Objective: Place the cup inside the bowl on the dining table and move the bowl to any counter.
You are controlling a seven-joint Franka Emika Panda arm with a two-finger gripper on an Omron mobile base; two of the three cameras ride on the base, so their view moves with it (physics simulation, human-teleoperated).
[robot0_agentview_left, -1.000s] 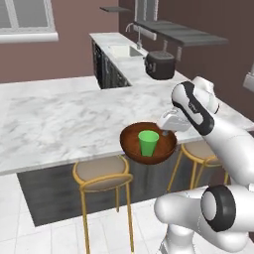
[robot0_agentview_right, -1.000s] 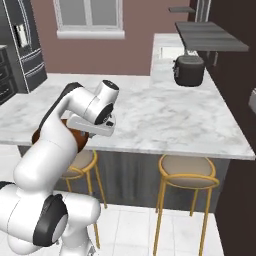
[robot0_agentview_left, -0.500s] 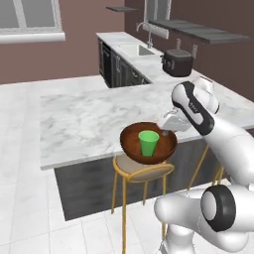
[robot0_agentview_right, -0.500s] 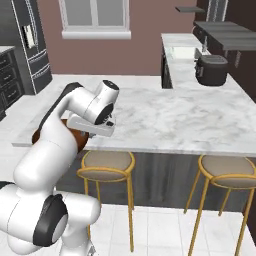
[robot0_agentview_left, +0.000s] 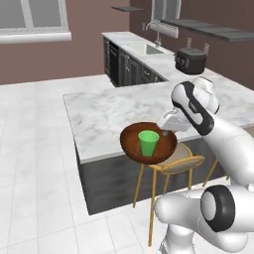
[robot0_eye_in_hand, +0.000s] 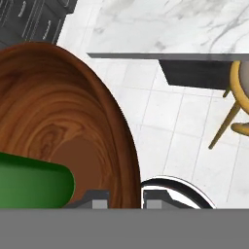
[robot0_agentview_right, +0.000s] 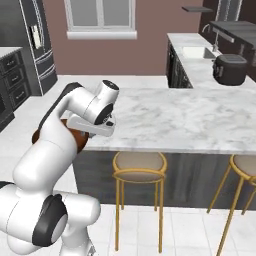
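My gripper is shut on the right rim of the dark wooden bowl and holds it in the air, just off the near edge of the dining table. The green cup stands upright inside the bowl. In the hand view the bowl spreads across the left, with its rim pinched between my gripper fingers and the cup low at the left. In the right base view my arm hides most of the bowl.
A gold-legged stool stands under the table edge, just right of the bowl. The counter with a sink and a dark cooker runs along the back. A fridge stands at far left. Open tiled floor lies to the left.
The whole scene has shifted in both base views, so the base has moved along the table toward its end. The bowl with the cup stays gripped in the same place relative to the arm.
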